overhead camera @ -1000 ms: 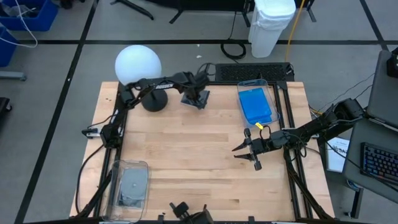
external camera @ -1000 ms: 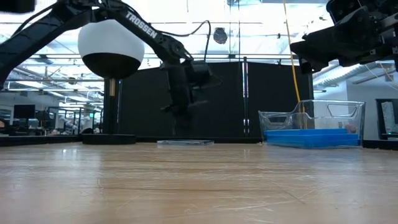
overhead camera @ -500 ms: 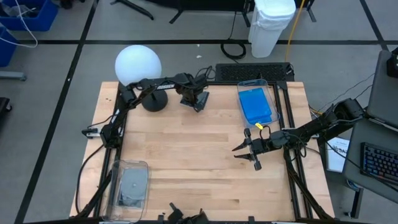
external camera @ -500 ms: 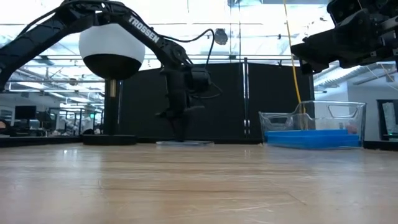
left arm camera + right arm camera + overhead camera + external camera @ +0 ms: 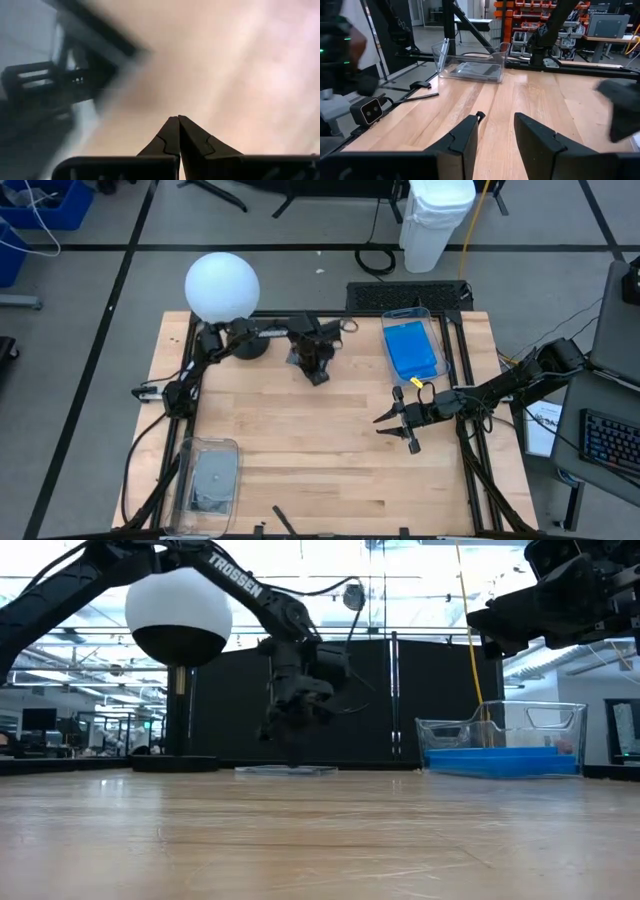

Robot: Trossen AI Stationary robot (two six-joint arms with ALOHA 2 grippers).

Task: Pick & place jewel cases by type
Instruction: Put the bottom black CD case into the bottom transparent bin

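Observation:
One dark jewel case (image 5: 285, 769) lies flat on the table's far middle. My left gripper (image 5: 291, 748) stands over it with its fingers shut, pointing steeply down; in the left wrist view the shut fingertips (image 5: 177, 120) have only blurred wood beyond them. Blue jewel cases (image 5: 412, 348) lie in a clear bin (image 5: 436, 330) at the far right. Dark cases (image 5: 212, 478) lie in another clear bin (image 5: 182, 480) at the near left. My right gripper (image 5: 395, 427) hangs open and level above the table's right part, with nothing between its fingers (image 5: 465, 137). My left gripper comes at the dark jewel case from above with shut fingers. Its own body hides the fingertips in the high view, and they are too small in the low view. I cannot tell whether they touch the case.
A white globe lamp (image 5: 222, 287) on a black base (image 5: 248, 345) stands at the far left, close to the left arm. Bare wood (image 5: 300, 430) lies across the table's middle and near part. Black frame rails (image 5: 470, 470) run along the table's sides.
My left gripper has moved toward the table's near edge, away from the far rail, and has turned and tipped further down, staying shut. The dark case under it appears to have slid a little the same way. My right arm has kept still.

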